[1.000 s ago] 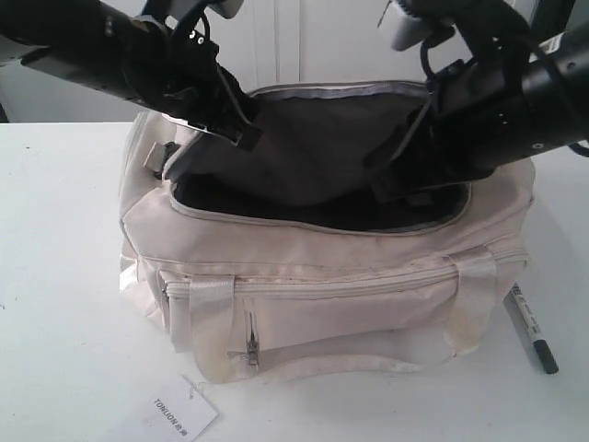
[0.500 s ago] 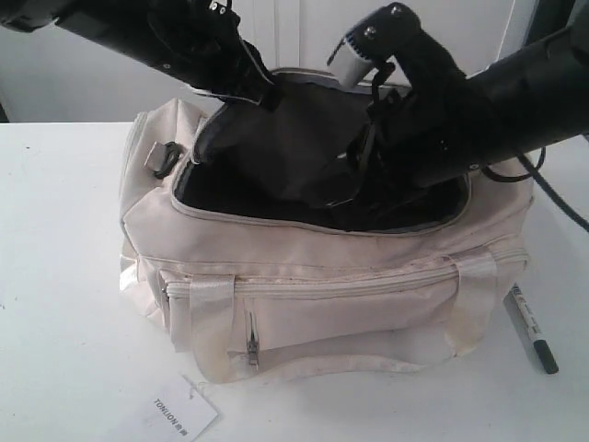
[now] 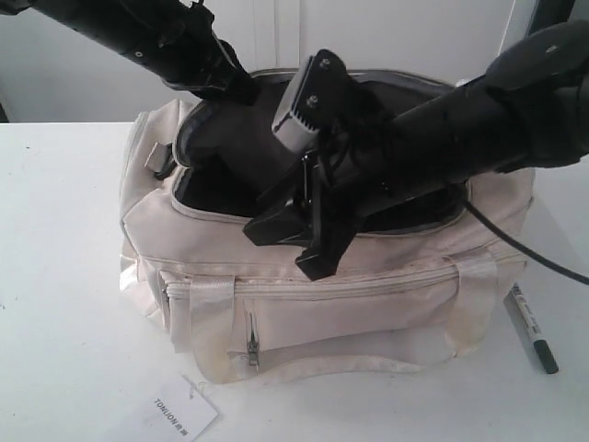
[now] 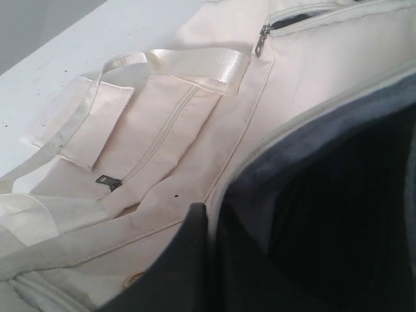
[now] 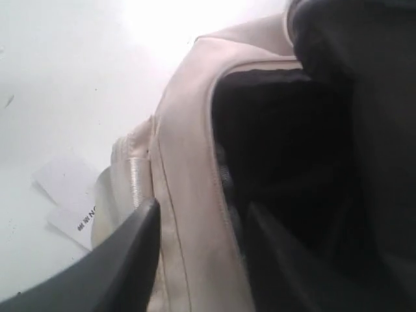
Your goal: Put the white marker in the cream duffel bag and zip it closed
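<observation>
1. the right gripper [image 3: 283,253] has its jaws part open and empty. it hangs at the front lip of the cream duffel bag [image 3: 350,313]. in the right wrist view one black finger [image 5: 127,260] sits outside against the cream wall and the other is over the dark interior, so the lip lies between them unpinched.
2. the left gripper [image 3: 225,85] meets the top edge of the raised flap [image 3: 239,138]. its jaws are shut.
3. the white marker [image 3: 532,331] lies flat on the table [image 3: 55,230] just beside the bag's right end. it is outside the bag and well apart from both grippers. it is a slim cylinder with a pale printed barrel and a dark cap.
4. the bag is soft, slumped cream fabric with its mouth gaping and its lining dark and matte. shiny webbing handles [image 3: 207,304] run down the front, beside a small metal zipper pull [image 3: 250,348] on the front pocket.
5. a white paper tag [image 3: 175,410] rests on the table in front of the bag.
</observation>
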Available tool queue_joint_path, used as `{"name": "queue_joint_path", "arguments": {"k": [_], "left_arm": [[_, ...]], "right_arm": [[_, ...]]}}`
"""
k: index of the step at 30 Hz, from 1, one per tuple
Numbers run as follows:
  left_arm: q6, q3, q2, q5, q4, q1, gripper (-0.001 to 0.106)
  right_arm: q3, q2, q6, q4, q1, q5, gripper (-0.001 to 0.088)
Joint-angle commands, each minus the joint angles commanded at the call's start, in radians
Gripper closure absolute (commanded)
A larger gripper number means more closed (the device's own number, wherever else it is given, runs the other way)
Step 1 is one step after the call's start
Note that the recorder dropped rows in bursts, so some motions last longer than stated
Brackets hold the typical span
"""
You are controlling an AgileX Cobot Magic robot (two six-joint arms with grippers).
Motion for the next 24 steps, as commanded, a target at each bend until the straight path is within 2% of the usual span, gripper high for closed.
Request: {"name": "queue_joint_path", "arguments": {"k": [8,13,16,19,24], "left_arm": [[0.012,0.0,0.0,0.0,0.0,0.0,0.105],[0.036,0.0,0.0,-0.035,0.008,0.0,0.105],[0.061,0.0,0.0,-0.11,0.008,0.0,0.105],[0.096,0.0,0.005,-0.224,0.013,0.0,0.105],[0.109,0.0,0.047,-0.412,0.011,0.0,0.105]], "right_arm": [[0.0,0.049,0.0,0.004,0.004,-0.016,0.0435],[0.0,0.051,0.0,0.019,0.004,0.014,0.0616],[0.0,0.049,0.002,0.044,0.004,0.016,0.0759],[0.0,0.042,0.002,0.073,0.004,0.027,0.0866],[0.0,0.029,-0.001,0.099,0.004,0.033,0.0868]]}}
